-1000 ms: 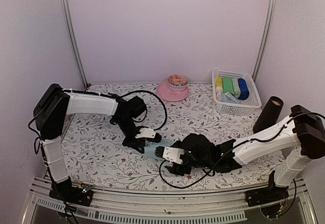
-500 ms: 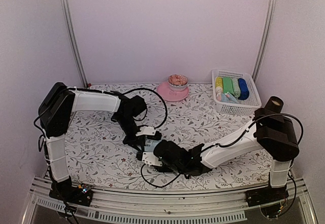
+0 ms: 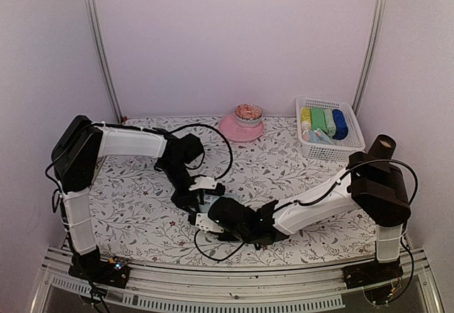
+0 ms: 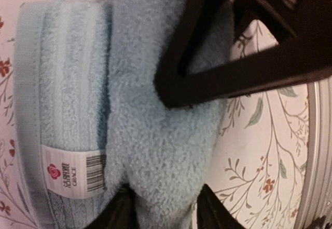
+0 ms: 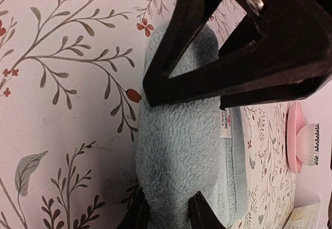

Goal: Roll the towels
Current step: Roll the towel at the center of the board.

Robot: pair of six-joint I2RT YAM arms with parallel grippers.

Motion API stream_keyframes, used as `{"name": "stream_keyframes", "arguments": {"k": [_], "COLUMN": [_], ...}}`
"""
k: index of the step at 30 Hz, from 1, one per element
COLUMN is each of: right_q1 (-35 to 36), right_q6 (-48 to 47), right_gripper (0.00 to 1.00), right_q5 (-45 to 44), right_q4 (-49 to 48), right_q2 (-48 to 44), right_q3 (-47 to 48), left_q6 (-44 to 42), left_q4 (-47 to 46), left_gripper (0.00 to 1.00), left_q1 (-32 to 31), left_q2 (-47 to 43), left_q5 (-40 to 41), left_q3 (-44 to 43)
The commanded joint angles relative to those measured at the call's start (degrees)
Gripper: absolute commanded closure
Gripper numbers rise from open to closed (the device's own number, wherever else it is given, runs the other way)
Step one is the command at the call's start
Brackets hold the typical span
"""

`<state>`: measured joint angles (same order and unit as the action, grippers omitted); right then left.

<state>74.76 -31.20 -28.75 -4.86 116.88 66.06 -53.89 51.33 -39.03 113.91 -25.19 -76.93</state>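
Handling a pale blue towel point(image 4: 155, 146), lying half rolled near six o'clock on the flowered table point(image 3: 135, 213), between both arms. Pinching the fat rolled end with the right gripper point(image 5: 167, 211). Straddling the same roll with the left gripper point(image 4: 163, 211); whether squeezing or merely flanking, cannot tell. Judging the cloth soft, light and floppy, likely springing loose: taking hold across the thick roll, not the flat tail carrying the label point(image 4: 72, 173).
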Motion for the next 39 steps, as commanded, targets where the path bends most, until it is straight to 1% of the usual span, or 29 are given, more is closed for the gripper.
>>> {"name": "stream_keyframes", "arguments": {"k": [1, 4, 6, 9, 15, 19, 22, 26, 27, 29, 30, 32, 35, 39], "right_q1": [-2.0, -4.0, -5.3, -7.1, -10.2, -12.0, -14.1, -17.8, -18.8, -20.7, -21.6, -22.8, -23.8, -24.6], "right_q6": [5.4, 7.9, 10.3, 12.9, 18.2, 21.4, 24.9, 29.7, 30.6, 33.6, 34.6, 36.4, 37.8, 38.9], "right_gripper": [0.78, 0.78, 0.78, 0.78, 0.77, 0.77, 0.75, 0.75, 0.75, 0.75, 0.75, 0.75, 0.75, 0.76], "right_q5": [6.9, 11.8, 15.3, 20.1, 29.3, 35.6, 41.1, 47.4, 49.2, 53.7, 55.3, 57.5, 59.7, 61.0], "right_q4": [6.5, 9.1, 11.2, 14.2, 20.5, 24.1, 26.0, 27.7, 27.8, 27.7, 27.7, 27.5, 27.4, 27.3], "right_q2": [1.4, 0.5, 0.4, 0.9, 3.4, 5.3, 7.0, 8.7, 8.9, 9.5, 9.8, 10.4, 11.2, 11.8], "right_q3": [1.3, 2.4, 2.8, 6.8, 12.5, 15.9, 18.1, 19.7, 19.7, 19.6, 19.6, 19.6, 20.2, 20.4], "left_q6": [2.7, 4.8, 5.8, 6.3, 6.7, 6.0, 4.3, 3.5, 3.2, 1.9, 1.4, 0.2, -0.6, 0.0], "left_q4": [-6.0, -12.6, -18.4, -26.8, -42.4, -50.2, -54.0, -55.5, -55.6, -56.4, -57.3, -59.6, -62.5, -65.5], "left_gripper": [0.45, 0.24, 0.13, 0.04, 0.03, 0.03, 0.05, 0.15, 0.21, 0.29, 0.35, 0.44, 0.5, 0.55], "left_q1": [1.3, 1.8, 2.6, 3.6, 5.5, 6.5, 6.5, 5.7, 5.3, 3.9, 2.8, 0.3, -2.9, -5.8], "left_q2": [-4.6, -9.9, -14.2, -20.0, -30.7, -36.5, -39.5, -41.2, -41.2, -41.2, -41.0, -40.5, -38.1, -32.0], "left_q5": [4.2, 6.4, 8.9, 11.3, 13.3, 12.1, 10.0, 8.4, 8.7, 10.0, 11.6, 13.5, 16.0, 20.1], "left_q3": [4.3, 8.5, 12.4, 18.7, 30.9, 38.4, 43.0, 45.5, 45.7, 46.4, 46.8, 48.1, 48.4, 46.4]}}
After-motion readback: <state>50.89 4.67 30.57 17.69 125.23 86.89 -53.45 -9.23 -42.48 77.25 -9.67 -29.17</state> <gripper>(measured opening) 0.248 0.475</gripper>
